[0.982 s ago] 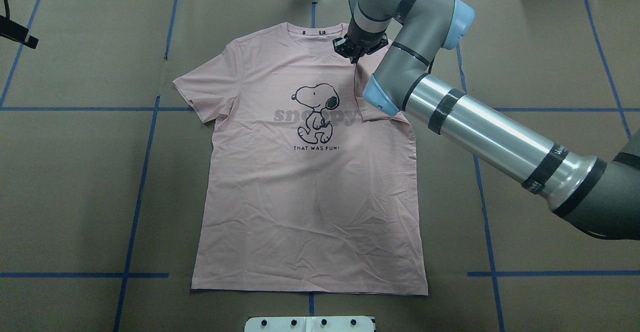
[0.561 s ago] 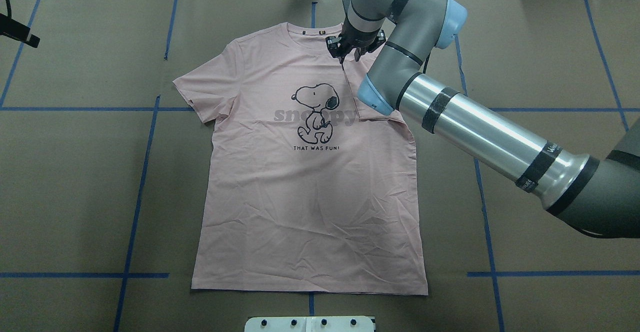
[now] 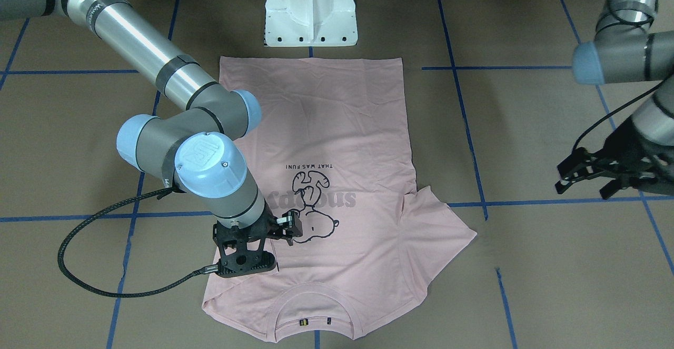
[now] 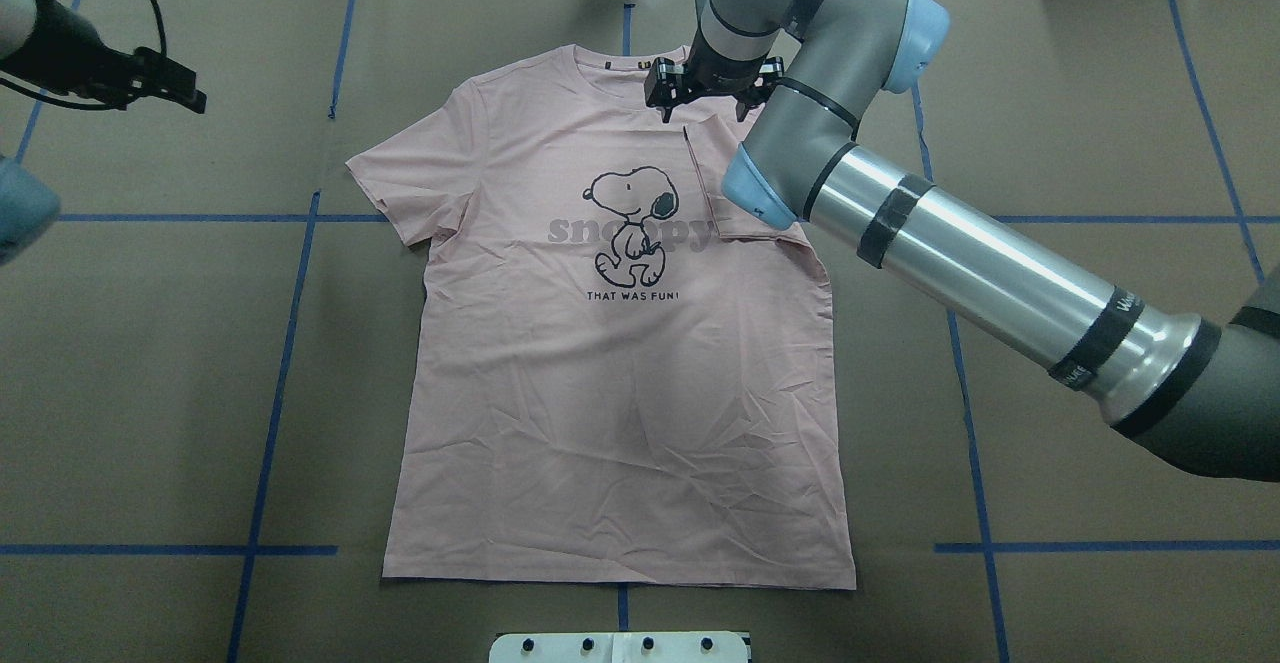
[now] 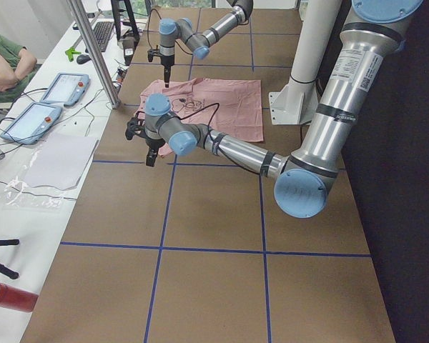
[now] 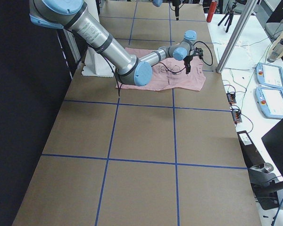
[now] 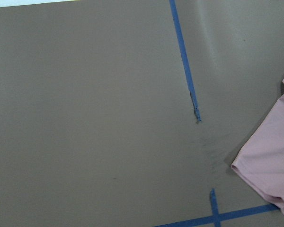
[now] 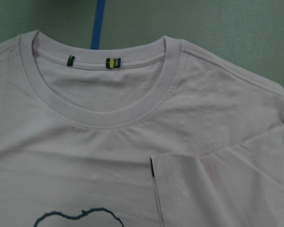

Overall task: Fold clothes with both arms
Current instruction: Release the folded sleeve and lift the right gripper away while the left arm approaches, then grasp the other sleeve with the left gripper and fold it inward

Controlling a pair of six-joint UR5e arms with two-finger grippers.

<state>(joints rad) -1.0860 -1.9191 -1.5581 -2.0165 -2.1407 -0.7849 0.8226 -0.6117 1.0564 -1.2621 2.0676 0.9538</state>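
The pink T-shirt (image 4: 620, 393) lies flat, print up, collar (image 8: 109, 113) at the far side. Its right sleeve (image 4: 705, 183) is folded inward onto the chest, also in the right wrist view (image 8: 217, 189). The other sleeve (image 4: 400, 173) lies spread out. My right gripper (image 4: 712, 98) hovers open and empty over the shirt just below the collar, also in the front view (image 3: 268, 238). My left gripper (image 4: 185, 93) is open and empty above bare table, left of the shirt, right of it in the front view (image 3: 566, 180). Its wrist view shows the spread sleeve's tip (image 7: 274, 161).
The white pedestal base (image 3: 310, 12) stands at the shirt's hem side. Blue tape lines (image 4: 270, 393) grid the brown table. Tablets (image 5: 28, 118) and a seated person (image 5: 7, 64) are at a bench beyond the far table edge.
My right gripper has opened, let go of the folded sleeve edge and risen slightly. The sleeve now lies flat. My left gripper has come into the overhead view at top left.
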